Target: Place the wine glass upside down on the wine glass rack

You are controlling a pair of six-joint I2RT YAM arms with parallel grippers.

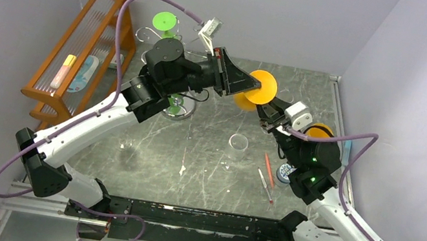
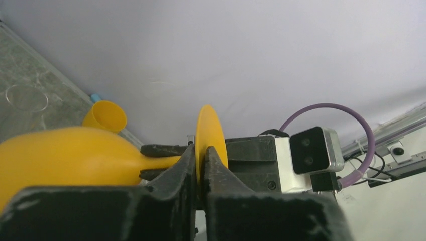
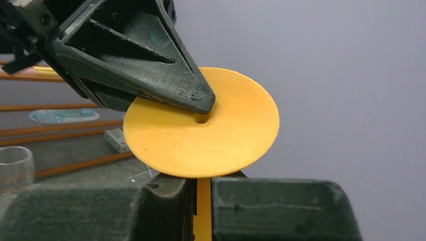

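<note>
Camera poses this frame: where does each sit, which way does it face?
Top external: above, behind the bases, looking down at the table; both arms show, left gripper and right gripper on the wine glass.
Left wrist: looks along its own fingers, shut on the glass's foot, toward the right gripper.
Right wrist: looks along its own fingers, shut on the stem, toward the foot and left gripper.
Shared: all three show the glass.
</note>
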